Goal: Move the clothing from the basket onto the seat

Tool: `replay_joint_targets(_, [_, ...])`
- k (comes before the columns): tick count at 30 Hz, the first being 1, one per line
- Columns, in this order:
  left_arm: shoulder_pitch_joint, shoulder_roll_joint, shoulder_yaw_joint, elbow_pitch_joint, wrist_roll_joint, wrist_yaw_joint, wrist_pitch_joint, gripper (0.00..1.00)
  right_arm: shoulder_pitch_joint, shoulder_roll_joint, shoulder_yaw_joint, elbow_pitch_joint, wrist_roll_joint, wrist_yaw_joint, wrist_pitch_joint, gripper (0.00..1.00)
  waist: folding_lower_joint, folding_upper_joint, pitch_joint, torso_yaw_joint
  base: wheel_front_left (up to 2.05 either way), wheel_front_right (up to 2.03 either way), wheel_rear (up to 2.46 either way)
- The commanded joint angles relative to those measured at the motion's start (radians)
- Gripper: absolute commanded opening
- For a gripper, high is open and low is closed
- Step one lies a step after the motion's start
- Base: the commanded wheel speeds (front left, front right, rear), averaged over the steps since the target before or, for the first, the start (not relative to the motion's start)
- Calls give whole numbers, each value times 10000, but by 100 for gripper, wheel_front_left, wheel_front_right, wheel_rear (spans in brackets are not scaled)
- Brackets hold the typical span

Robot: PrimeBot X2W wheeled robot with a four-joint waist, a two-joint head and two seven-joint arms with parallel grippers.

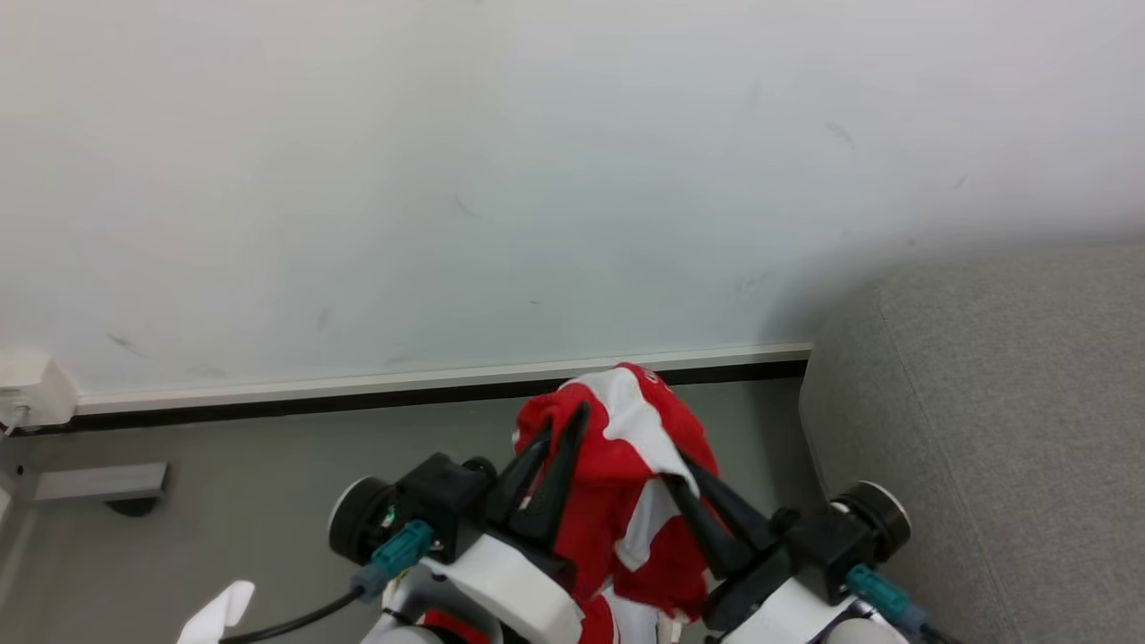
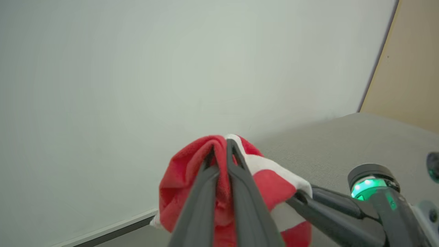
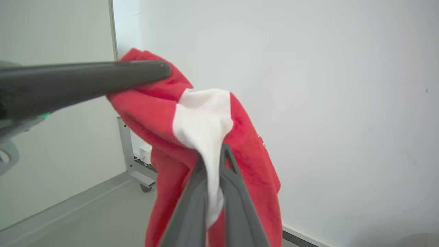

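A red garment with a white stripe (image 1: 617,465) hangs bunched in the air between my two grippers, above the grey floor and just left of the grey sofa (image 1: 1002,420). My left gripper (image 1: 565,420) is shut on its upper red fold, as the left wrist view shows (image 2: 219,145). My right gripper (image 1: 677,470) is shut on the white stripe, pinched between its tips (image 3: 214,154). The rest of the garment (image 3: 253,164) droops below both grippers. The sofa's top (image 2: 343,144) lies just right of the garment (image 2: 181,178). The basket is mostly out of view.
A pale wall with a white and black baseboard (image 1: 429,385) runs close in front. A white socket box (image 1: 31,389) and a grey metal foot on a caster (image 1: 103,483) sit at the left. A beige panel (image 2: 408,68) stands behind the sofa.
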Motion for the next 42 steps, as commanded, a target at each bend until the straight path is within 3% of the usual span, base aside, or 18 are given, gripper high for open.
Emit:
replay_joint_targets(1, [148, 144, 56, 162, 129, 45, -115, 100, 146, -29, -267, -214, 329, -25, 1, 0, -1, -1, 44, -105, 0, 0, 0])
replay_joint_targets(13, [433, 432, -104, 690, 205, -97, -787, 100, 476, -18, -2687, -1046, -41, -23, 1, 0, -1, -1, 397, -1308, 0, 0, 0])
replay_joint_targets(26, [121, 410, -599, 760, 306, -377, -910, 100, 908, -17, -3843, -1881, -1, -23, 1, 0, -1, -1, 1120, -3073, 0, 0, 0])
replay_joint_targets(34, [-453, 530, -730, 589, 467, -625, -961, 100, 424, -18, -4879, -2358, 100, -23, 1, 0, -1, -1, 2282, -3028, 0, 0, 0])
replay_joint_targets(42, [-1479, 827, -723, 296, 708, -1016, -1095, 100, -1863, -20, -6625, -1835, -194, -23, 2, 0, -1, -1, 4255, -2477, 0, 0, 0])
